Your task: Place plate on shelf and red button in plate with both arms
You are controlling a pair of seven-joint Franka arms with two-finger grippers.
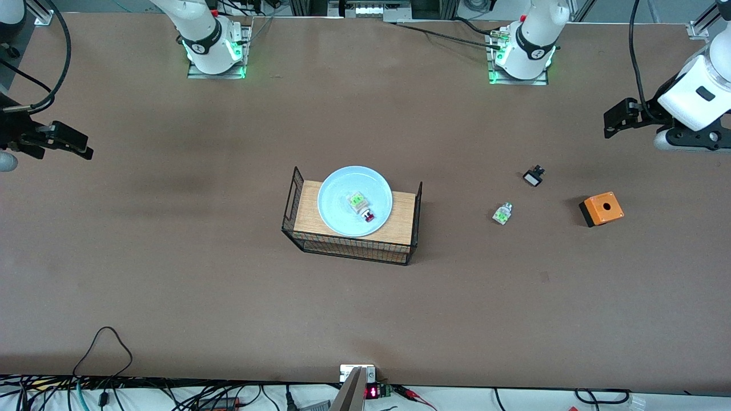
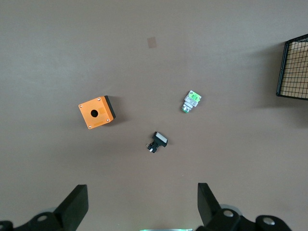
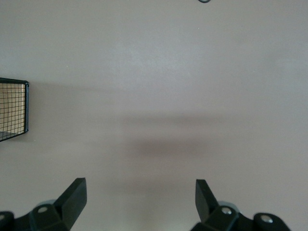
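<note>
The pale-blue plate [image 1: 342, 194] lies on the wooden top of a black wire rack [image 1: 351, 248] at the table's middle. The red button [image 1: 362, 207] lies in the plate, its red cap toward the front camera. My left gripper [image 1: 610, 121] is open and empty, up over the bare table at the left arm's end; its wrist view shows its wide-apart fingers [image 2: 142, 190]. My right gripper [image 1: 80, 145] is open and empty, up over the bare table at the right arm's end, also with fingers wide apart [image 3: 140, 185]. Both are well away from the plate.
Between the rack and the left gripper lie a white-green part without a red cap [image 1: 502, 213] [image 2: 191, 101], a small black part [image 1: 533, 176] [image 2: 157, 142] and an orange box with a round hole [image 1: 602, 209] [image 2: 96, 111]. The rack's end shows in both wrist views [image 2: 294, 70] [image 3: 12, 113].
</note>
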